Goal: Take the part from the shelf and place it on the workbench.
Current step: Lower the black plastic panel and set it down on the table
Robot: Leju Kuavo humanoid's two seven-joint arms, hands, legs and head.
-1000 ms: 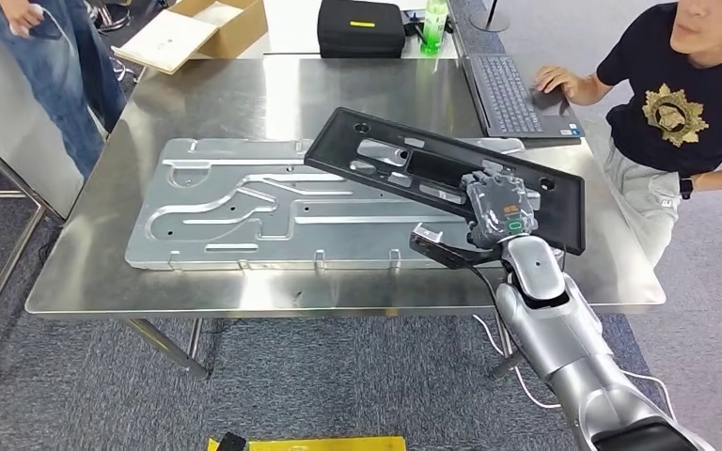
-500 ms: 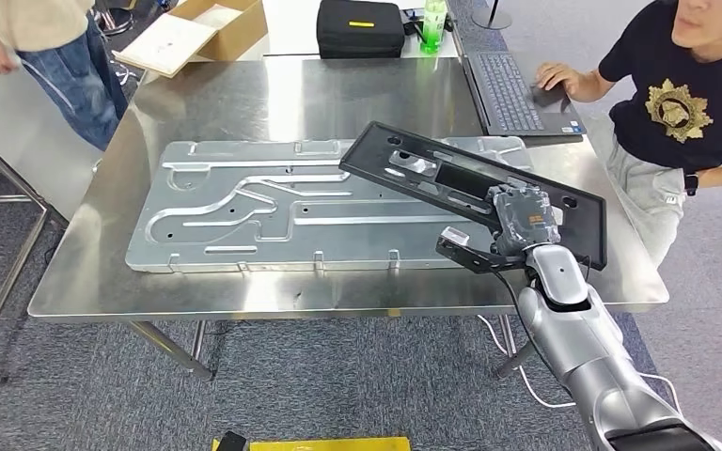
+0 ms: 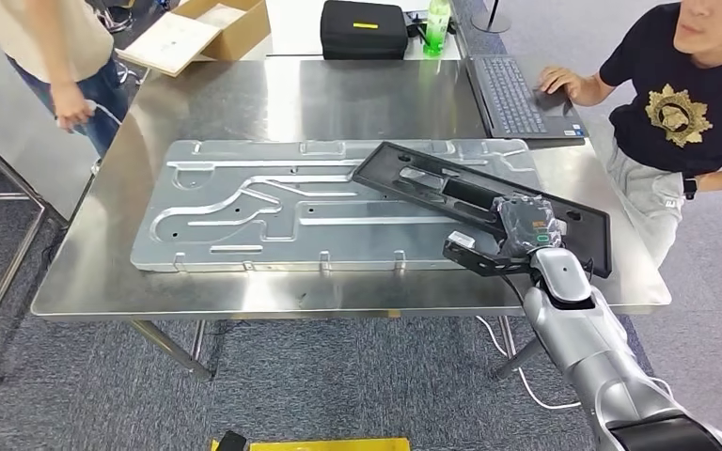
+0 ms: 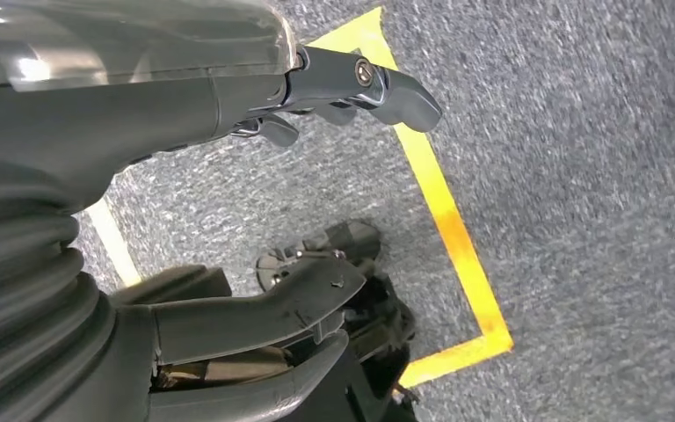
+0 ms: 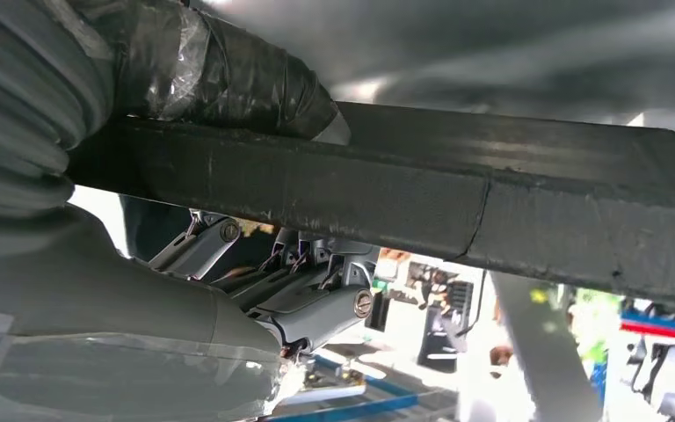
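Steel workbench [image 3: 338, 99] on grey carpet: the black part has come lower and flatter over half a second, so set-down looks close.
Nearest, the right hand [image 3: 525, 225] grips the black perforated panel [image 3: 451, 188] by its near end, far end over the grey stamped plate [image 3: 273, 202]; the left hand [image 4: 352, 83] hangs empty, fingers loose; beyond, a laptop [image 3: 512, 94].
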